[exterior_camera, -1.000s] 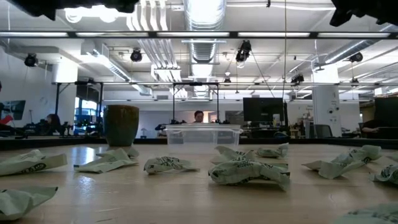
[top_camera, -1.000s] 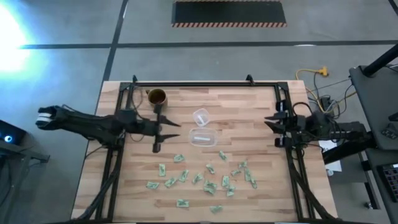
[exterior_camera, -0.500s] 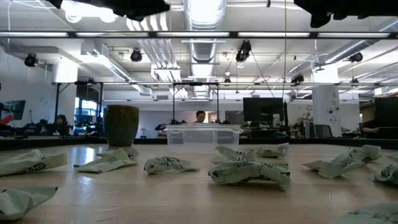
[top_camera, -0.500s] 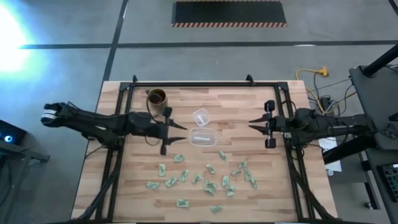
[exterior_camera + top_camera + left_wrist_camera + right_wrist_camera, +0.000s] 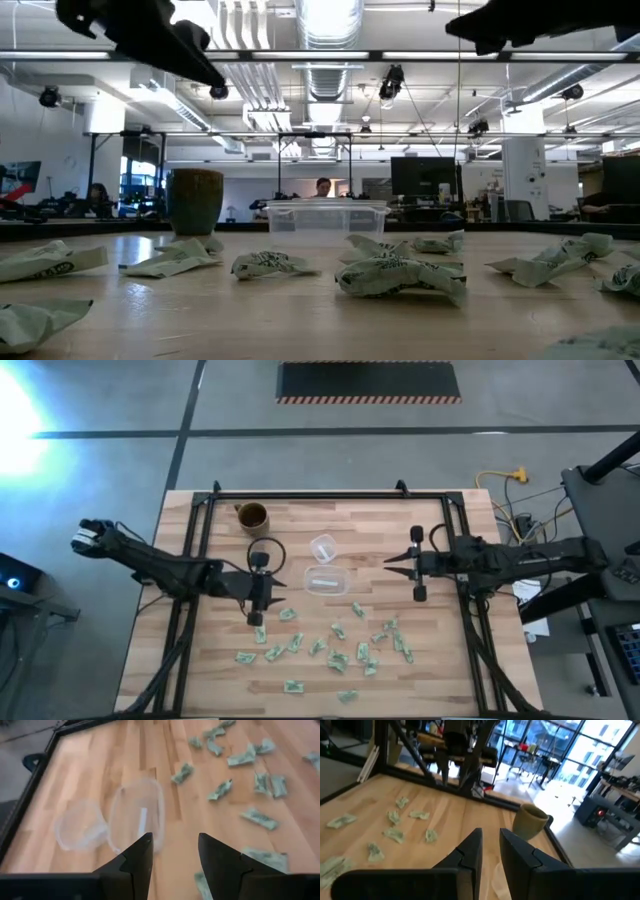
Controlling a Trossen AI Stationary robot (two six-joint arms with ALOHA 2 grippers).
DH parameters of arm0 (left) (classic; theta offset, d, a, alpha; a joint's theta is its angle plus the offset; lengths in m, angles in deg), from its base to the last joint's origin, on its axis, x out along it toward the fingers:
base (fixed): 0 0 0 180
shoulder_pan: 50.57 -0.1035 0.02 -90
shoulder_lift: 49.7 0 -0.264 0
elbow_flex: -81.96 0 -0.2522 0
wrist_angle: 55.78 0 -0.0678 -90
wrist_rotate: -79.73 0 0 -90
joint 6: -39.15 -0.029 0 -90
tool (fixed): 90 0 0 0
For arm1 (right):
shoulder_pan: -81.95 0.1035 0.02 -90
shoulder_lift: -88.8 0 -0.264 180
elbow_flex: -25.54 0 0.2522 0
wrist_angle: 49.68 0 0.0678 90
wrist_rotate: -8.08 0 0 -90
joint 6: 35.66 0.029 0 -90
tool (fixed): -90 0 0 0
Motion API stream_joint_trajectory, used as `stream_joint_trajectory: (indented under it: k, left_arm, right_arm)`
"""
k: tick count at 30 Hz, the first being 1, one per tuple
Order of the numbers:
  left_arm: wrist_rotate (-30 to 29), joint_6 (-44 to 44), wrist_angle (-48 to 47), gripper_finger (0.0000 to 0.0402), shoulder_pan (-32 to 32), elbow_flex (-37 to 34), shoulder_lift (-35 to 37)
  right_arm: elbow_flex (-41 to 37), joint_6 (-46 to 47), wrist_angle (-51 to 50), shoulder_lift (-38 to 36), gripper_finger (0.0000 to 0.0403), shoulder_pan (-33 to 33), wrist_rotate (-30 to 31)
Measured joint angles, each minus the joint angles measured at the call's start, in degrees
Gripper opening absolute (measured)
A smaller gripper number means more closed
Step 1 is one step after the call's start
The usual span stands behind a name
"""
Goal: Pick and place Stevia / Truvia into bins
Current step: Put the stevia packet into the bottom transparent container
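Observation:
Several pale green and white packets [image 5: 335, 645] lie crumpled and scattered on the near half of the wooden table. The clear rounded-rectangular container [image 5: 327, 580] stands at mid-table, its base on the wood, with a white label strip on it. My left gripper [image 5: 272, 588] hovers open just left of the container [image 5: 136, 815], tipped down toward it. My right gripper [image 5: 388, 563] hovers to the container's right, pointing left, its fingers a narrow gap apart [image 5: 491, 837]. Neither gripper holds anything.
A smaller clear round cup [image 5: 322, 546] stands just beyond the container. A brown mug [image 5: 252, 516] sits near the far left corner. A black metal frame [image 5: 300, 495] borders the table. Bare wood lies between the container and the right gripper.
My left gripper has moved a little toward the near edge, come lower and tipped its fingers downward. My right gripper has travelled from the table's right edge toward the left, in over the wood. The packets, container, cup and mug have stayed put.

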Motion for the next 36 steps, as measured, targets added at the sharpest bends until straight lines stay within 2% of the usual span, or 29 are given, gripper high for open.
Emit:
stream_joint_trajectory:
  k: [7,12,16,22,36]
  left_arm:
    - [-0.1,6.1,-4.0,0.0141,0.4,-0.8,-5.9]
    - [0.4,7.9,-3.9,0.0141,0.4,-0.5,-11.7]
    - [0.4,13.5,-3.6,0.0141,0.4,-0.3,-14.9]
    - [5.8,21.0,-2.8,0.0141,0.0,-0.4,-19.9]
    - [7.5,22.2,1.5,0.0141,0.0,0.2,-27.1]
  right_arm:
    - [0.0,3.0,0.7,4.4,0.0057,0.0,0.0]
    - [-0.1,4.2,0.8,7.2,0.0057,0.0,0.0]
    - [-0.1,4.7,0.9,9.2,0.0057,0.0,0.0]
    - [-0.1,5.6,1.3,11.6,0.0057,0.0,-0.1]
    - [-0.1,7.2,1.4,14.8,0.0057,0.0,-0.2]
